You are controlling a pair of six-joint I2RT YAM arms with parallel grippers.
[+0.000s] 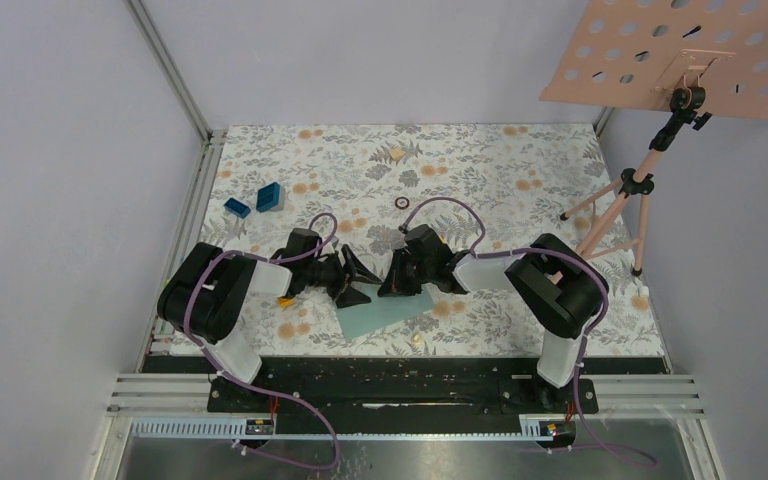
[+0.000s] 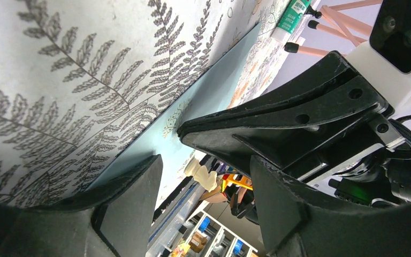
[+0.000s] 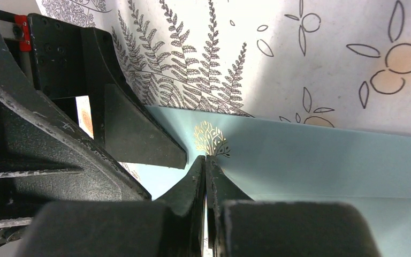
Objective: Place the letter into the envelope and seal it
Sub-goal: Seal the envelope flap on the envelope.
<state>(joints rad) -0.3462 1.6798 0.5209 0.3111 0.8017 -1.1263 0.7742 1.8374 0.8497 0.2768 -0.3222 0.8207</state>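
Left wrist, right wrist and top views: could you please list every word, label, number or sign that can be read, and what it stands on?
No words or numbers can be read in any view.
Green-and-white tube: white print on its green label, too blurred to read.
Envelope: a gold tree emblem, a sign with no letters.

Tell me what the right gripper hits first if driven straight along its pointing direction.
Likely the envelope: the shut right gripper points its tips at the teal face, right by the gold tree emblem, maybe touching. The left gripper stands just beside that line; depth unclear.
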